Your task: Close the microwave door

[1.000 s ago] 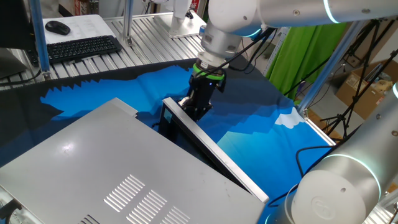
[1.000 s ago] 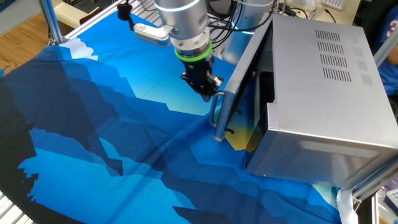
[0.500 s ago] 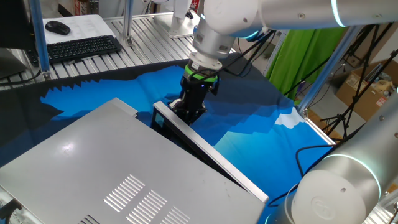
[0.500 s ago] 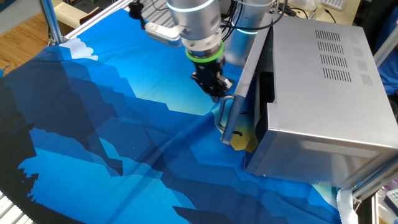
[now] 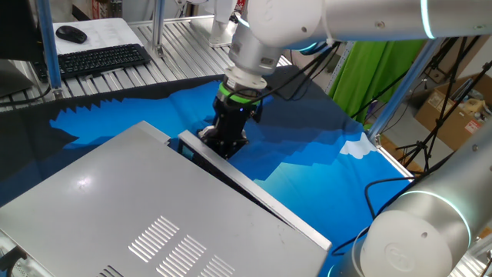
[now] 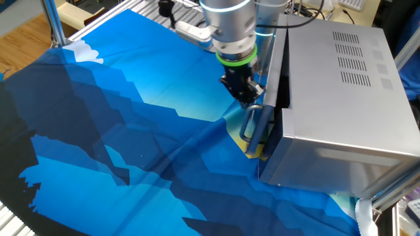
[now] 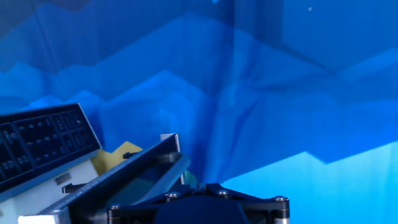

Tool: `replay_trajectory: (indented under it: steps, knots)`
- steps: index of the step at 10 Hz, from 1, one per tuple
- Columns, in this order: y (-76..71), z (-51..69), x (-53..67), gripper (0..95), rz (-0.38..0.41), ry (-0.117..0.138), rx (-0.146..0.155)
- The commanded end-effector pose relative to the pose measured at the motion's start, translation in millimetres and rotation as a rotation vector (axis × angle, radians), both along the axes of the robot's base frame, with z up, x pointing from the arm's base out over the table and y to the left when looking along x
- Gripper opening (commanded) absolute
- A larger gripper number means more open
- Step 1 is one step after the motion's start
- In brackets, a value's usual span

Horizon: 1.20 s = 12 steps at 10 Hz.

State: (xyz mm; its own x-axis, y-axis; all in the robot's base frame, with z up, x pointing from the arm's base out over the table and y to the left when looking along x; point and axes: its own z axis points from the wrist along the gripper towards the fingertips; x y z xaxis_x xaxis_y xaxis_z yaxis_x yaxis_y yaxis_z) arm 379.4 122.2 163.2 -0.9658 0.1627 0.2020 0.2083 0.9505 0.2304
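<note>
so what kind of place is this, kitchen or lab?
Looks like a robotics lab, not a kitchen. The microwave sits on a blue cloth over a table inside an aluminium frame, with a keyboard and mouse on a bench behind and a tripod at the side.

You see the microwave [image 5: 115, 208], a big light-grey metal box with slanted vent slots on top, filling the lower left of one fixed view and the right side of the other. Its door [image 6: 257, 98], silver-rimmed with dark glass, stands nearly shut, a narrow gap left along the front.
</note>
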Motion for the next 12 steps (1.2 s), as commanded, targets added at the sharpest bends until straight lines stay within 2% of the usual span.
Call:
replay_trajectory:
  steps: [1,4,6,7,8,9,10,12]
  knots:
    - [14.4,2.9,-10.2,0.0,-0.027,0.004,-0.006]
    - [29.7,2.5,-21.9,0.0,-0.049,0.004,-0.012]
    - [36.5,3.5,-25.0,0.0,-0.059,0.003,-0.020]
    - [34.3,3.2,-22.4,0.0,-0.051,-0.001,-0.029]
    - [29.4,2.3,-16.8,0.0,-0.040,-0.016,-0.048]
    - [23.1,0.1,-7.0,0.0,-0.022,-0.041,-0.075]
    - [18.9,0.8,4.1,0.0,-0.016,-0.055,-0.086]
    - [13.8,3.4,22.8,0.0,-0.013,-0.065,-0.100]
